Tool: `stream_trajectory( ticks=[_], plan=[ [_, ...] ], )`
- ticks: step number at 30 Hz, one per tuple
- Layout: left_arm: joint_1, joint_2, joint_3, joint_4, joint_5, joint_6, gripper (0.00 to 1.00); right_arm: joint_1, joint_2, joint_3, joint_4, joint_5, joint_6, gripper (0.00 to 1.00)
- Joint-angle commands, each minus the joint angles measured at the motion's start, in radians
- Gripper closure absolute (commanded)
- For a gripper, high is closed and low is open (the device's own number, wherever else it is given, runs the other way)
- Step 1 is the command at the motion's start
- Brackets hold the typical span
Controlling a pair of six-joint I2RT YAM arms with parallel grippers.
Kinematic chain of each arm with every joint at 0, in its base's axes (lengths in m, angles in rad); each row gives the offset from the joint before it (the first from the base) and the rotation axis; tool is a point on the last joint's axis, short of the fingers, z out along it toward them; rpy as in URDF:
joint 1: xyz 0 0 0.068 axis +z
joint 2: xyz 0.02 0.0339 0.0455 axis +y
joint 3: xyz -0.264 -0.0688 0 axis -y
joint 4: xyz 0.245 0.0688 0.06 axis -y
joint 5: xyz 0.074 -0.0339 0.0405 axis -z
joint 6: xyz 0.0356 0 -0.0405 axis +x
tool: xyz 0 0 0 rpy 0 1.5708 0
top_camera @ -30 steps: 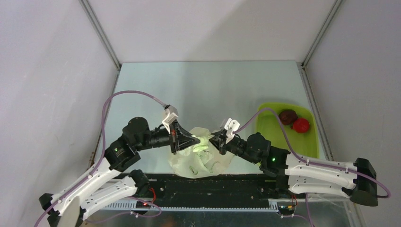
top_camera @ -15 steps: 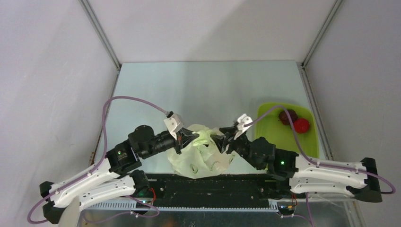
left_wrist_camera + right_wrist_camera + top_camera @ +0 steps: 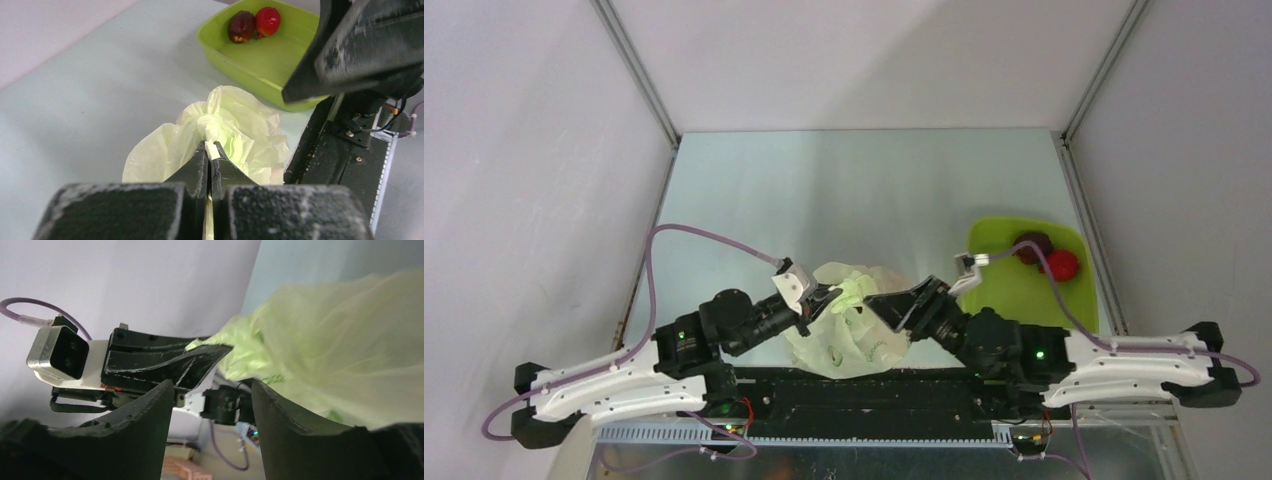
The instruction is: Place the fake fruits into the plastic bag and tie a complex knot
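Note:
The plastic bag [image 3: 856,325] lies crumpled at the near edge of the table between my arms, its pale film bunched at the top. My left gripper [image 3: 834,296] is shut on that bunched film [image 3: 210,134]; whether the bunch is a knot I cannot tell. My right gripper [image 3: 879,303] stands open just right of the bag, holding nothing, with the bag [image 3: 345,340] beside its right finger. Two fake fruits, a maroon one [image 3: 1031,247] and a red one [image 3: 1062,265], sit in the green tray [image 3: 1009,290]. Anything inside the bag is hidden.
The lime-green tray [image 3: 260,57] stands at the right, close to the right arm's wrist. Grey walls enclose the table on three sides. The black base rail [image 3: 864,390] runs along the near edge.
My right gripper has opened, let go of the bag's film and risen a little. My left arm has sunk lower, still pinching the film.

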Motion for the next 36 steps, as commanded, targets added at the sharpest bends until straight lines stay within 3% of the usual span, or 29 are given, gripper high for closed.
stream_trajectory(
  ticks=[1,6,14,31,36],
  plan=[
    [-0.057,-0.018,-0.015,0.048,-0.154,0.062,1.00,0.046,0.098,0.031,0.236,-0.002,0.215,0.36],
    [-0.110,-0.030,-0.024,0.052,-0.199,0.070,1.00,0.054,0.189,0.048,0.305,0.018,0.286,0.35],
    [-0.150,-0.045,-0.032,0.050,-0.222,0.080,1.00,0.023,0.260,0.099,0.244,0.041,0.368,0.29],
    [-0.197,-0.044,-0.035,0.042,-0.216,0.108,1.00,-0.091,0.385,0.152,0.189,-0.092,0.458,0.34],
    [-0.222,-0.048,-0.036,0.033,-0.227,0.117,1.00,-0.103,0.411,0.173,0.166,-0.089,0.433,0.39]
  ],
)
